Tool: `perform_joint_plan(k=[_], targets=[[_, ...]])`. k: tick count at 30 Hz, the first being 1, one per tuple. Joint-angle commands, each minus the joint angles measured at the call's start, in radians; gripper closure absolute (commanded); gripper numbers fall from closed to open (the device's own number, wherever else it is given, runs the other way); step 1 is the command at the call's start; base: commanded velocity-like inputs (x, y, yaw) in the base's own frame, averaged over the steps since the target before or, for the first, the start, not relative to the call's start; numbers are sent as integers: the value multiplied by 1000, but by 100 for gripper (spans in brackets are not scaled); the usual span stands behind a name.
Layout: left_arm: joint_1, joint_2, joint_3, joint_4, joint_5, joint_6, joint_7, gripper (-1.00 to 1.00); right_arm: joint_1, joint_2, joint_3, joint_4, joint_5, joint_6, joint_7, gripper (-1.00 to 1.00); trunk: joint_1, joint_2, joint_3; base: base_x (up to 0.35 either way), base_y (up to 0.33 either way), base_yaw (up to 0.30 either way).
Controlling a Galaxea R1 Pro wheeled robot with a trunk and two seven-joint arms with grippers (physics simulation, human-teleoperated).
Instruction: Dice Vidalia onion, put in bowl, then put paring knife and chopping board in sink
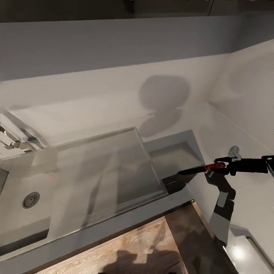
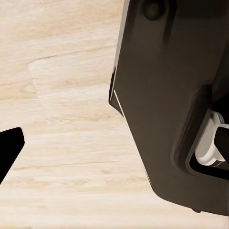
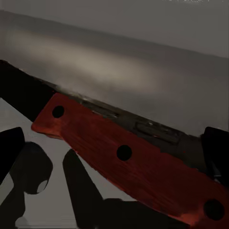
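My right gripper (image 1: 225, 166) is shut on the paring knife (image 1: 203, 168) by its reddish handle. The knife lies level, its dark blade pointing left over the small recess at the right end of the grey sink (image 1: 23, 182). The round drain (image 1: 31, 199) sits at the basin's left. In the right wrist view the riveted red handle (image 3: 129, 157) runs across between my dark fingertips (image 3: 10, 152). One dark fingertip (image 2: 9, 148) of my left gripper hangs over pale wooden floor. The countertop (image 1: 243, 125) runs to the right of the sink. The onion, chopping board and bowl are out of view.
A glossy grey sloped panel (image 1: 102, 171) spans the sink's middle. A metal faucet (image 1: 9, 139) stands at the far left. Behind the sink rises a pale wall (image 1: 114, 45). Wooden floor (image 1: 133, 247) lies below the counter's front edge. My dark body (image 2: 176, 95) stands beside the left arm.
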Motion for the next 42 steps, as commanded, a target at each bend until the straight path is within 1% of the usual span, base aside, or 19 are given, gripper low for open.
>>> perform_joint_plan(k=[1, 8, 12, 13, 14, 31, 42], targets=[[0, 2, -6, -2, 10, -2, 9, -100, 0, -1, 6, 0, 10, 19, 3, -100, 0, -2, -2, -212, 0, 0], [0, 2, -6, -3, 10, -2, 9, -100, 1, -1, 7, -1, 10, 18, 3, -100, 0, -2, -2, -148, 0, 0], [0, 2, -6, -2, 10, -2, 9, -100, 1, -1, 7, -1, 10, 18, 3, -100, 0, -2, -2, -14, 0, 0], [3, 0, -8, -1, 10, -2, 9, -100, -1, 5, 4, -2, 8, 0, 2, -100, 0, -2, -1, 0, 0, 0], [4, 0, -8, -2, 10, -2, 9, -100, -1, 5, 4, -3, 12, 0, 2, -100, 0, -2, -1, 0, 0, 0], [4, 0, -7, -4, 10, -2, 9, -100, -1, 3, 3, -4, 12, -7, 1, -100, 0, -2, -1, 0, 0, 0], [5, 0, -6, -6, 10, -2, 9, -100, -1, 2, 2, -6, 12, -34, 0, -100, 0, -2, -1, 0, 0, 0]])
